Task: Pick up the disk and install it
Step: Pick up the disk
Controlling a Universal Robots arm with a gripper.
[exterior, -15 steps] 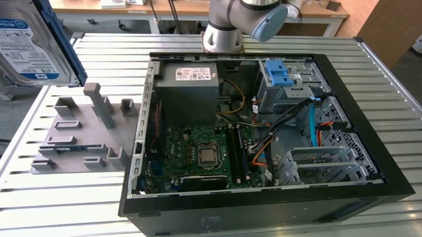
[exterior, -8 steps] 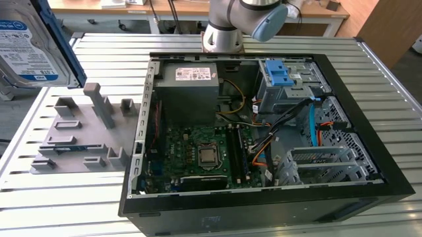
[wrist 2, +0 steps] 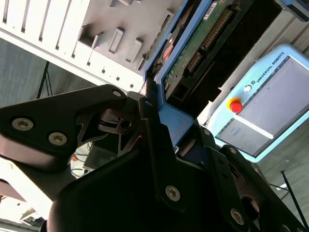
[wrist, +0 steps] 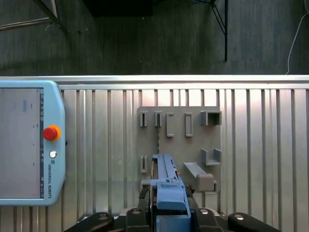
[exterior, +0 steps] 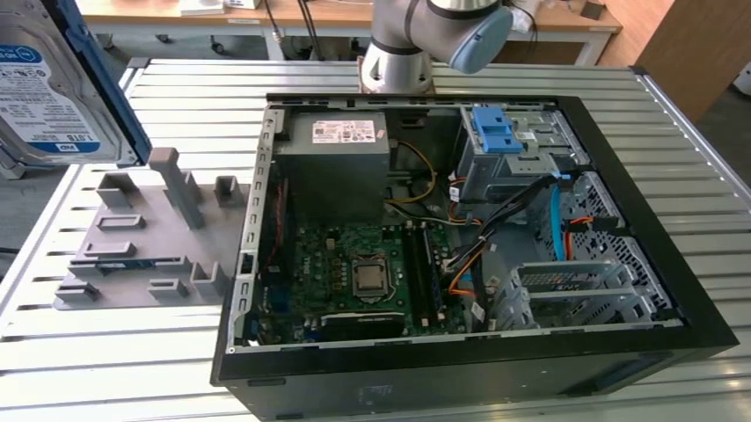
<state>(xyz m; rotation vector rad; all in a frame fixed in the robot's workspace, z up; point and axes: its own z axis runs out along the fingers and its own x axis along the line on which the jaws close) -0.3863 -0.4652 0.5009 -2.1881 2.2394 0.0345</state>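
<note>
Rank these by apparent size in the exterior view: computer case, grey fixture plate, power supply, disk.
computer case, largest
grey fixture plate
power supply and disk: unsure, the disk sits close to the camera and is cut off at the edge

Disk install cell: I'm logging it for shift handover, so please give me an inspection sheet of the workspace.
Surface: ribbed metal table, grey fixture plate on it.
Job's things: disk held above the fixture plate; open computer case, blue-latched drive bay inside.
Clutter: teach pendant lying on the table.
Grippers: gripper shut on the disk's blue frame.
Cables: orange, blue and black leads loose inside the case.
Surroundings: wooden benches behind the table.
</note>
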